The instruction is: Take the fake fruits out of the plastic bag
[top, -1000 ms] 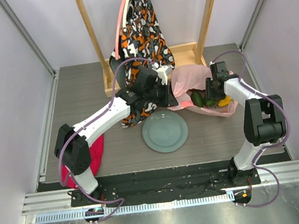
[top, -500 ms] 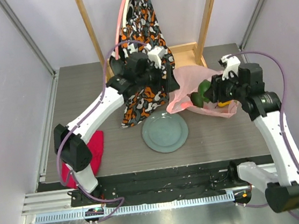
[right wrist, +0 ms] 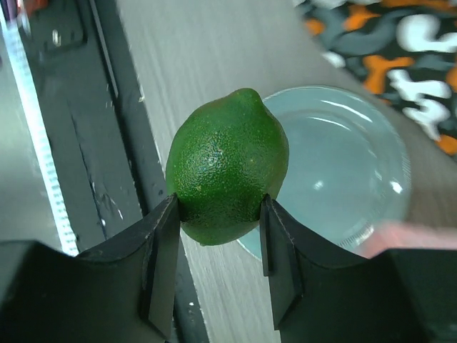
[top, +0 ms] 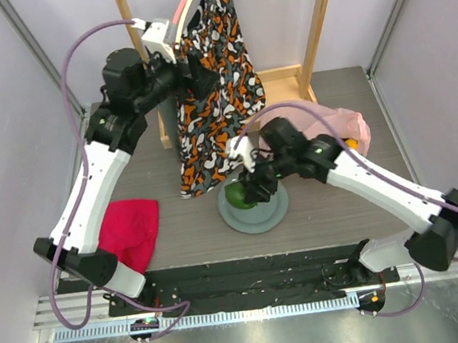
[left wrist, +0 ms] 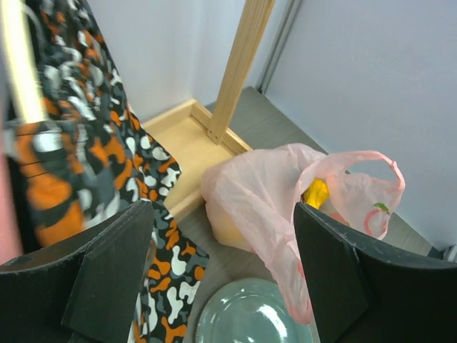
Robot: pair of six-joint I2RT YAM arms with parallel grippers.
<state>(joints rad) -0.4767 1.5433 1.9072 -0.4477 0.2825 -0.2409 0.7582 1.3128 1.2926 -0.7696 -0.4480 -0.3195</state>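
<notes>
The right fingers (top: 252, 189) were closed part-way on a green fruit (right wrist: 227, 164), one black pad pressed to each side of it. The fruit was lemon-shaped with a small nub at one end, and its skin was pebbled and slightly shiny. It hung over the left rim of a round grey-green plate (top: 278, 209), smooth and glossy, which lay near the middle of the worktop (top: 127, 150) toward its near edge. The fruit did not touch the plate.

The left fingers (top: 197, 66) stood wide apart and gripped nothing (only air showed between the two dark, flat-faced pads). They were raised high over the far left part of the worktop, just beside a hanging garment (top: 215, 82) of soft cloth printed in orange, black and white blotches.

The pink bag (left wrist: 264, 193) sat toward the far right of the worktop, next to the base of a pale wooden frame (left wrist: 243, 64). It was thin, crinkled and see-through, with a handle loop standing up. A yellow fruit (left wrist: 315, 193) showed in its mouth, and a dull orange shape showed through its lower wall.

A red cloth (top: 132, 228), soft and rumpled, lay at the near left edge of the grey wood-grain worktop.
</notes>
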